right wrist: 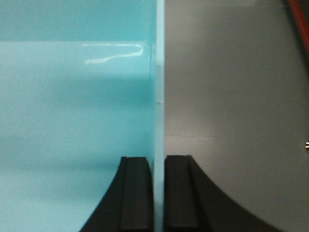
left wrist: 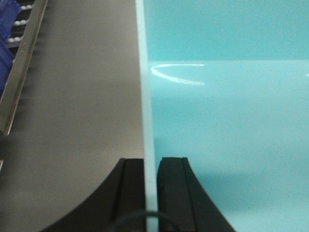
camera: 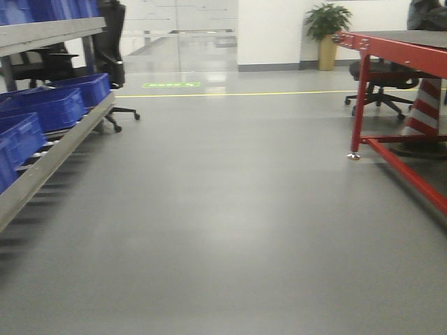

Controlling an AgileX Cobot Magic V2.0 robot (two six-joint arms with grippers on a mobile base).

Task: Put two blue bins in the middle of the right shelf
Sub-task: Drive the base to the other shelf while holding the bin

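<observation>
A light blue bin (left wrist: pixel 227 121) fills the right half of the left wrist view, with its inside showing. My left gripper (left wrist: pixel 150 166) is shut on that bin's left wall. In the right wrist view the same bin (right wrist: pixel 72 106) fills the left half, and my right gripper (right wrist: pixel 158 164) is shut on its right wall. The front view shows neither the held bin nor the arms. Several dark blue bins (camera: pixel 49 108) sit on the grey roller shelf (camera: pixel 63 150) at the left. A red-framed stand (camera: pixel 391 49) with a dark top is at the right.
Grey floor (camera: pixel 230 209) stretches ahead between the left shelf and the red frame. Black office chairs (camera: pixel 112 49) stand behind the left shelf and under the red stand. A striped cone (camera: pixel 426 105) sits under the stand, and a potted plant (camera: pixel 327 31) is at the far wall.
</observation>
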